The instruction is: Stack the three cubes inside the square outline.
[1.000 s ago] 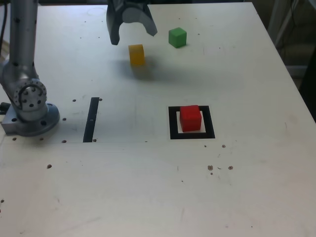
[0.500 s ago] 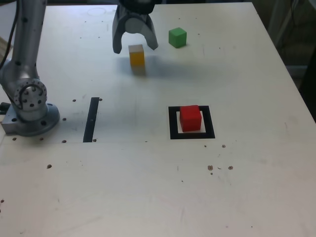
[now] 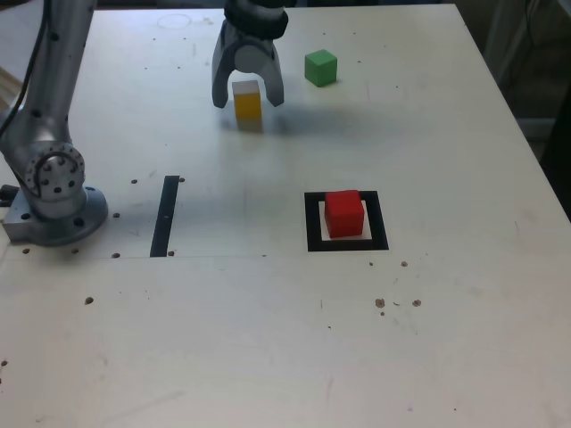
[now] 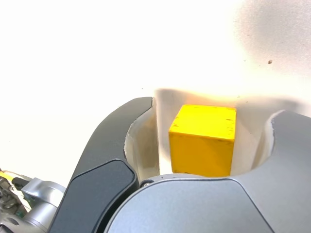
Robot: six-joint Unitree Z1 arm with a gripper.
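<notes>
And here are the jaws (image 3: 248,103), spread around the yellow block (image 3: 248,105) on the desk (image 3: 428,339), daylight showing on both sides! It sits nearer one side in the wrist view, so uneven closing could shove or twist it.

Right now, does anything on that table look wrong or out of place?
Nothing is tipped or spilled. The only oddity is wear: dark specks and pits dot the white tabletop, some near the square outline.
</notes>
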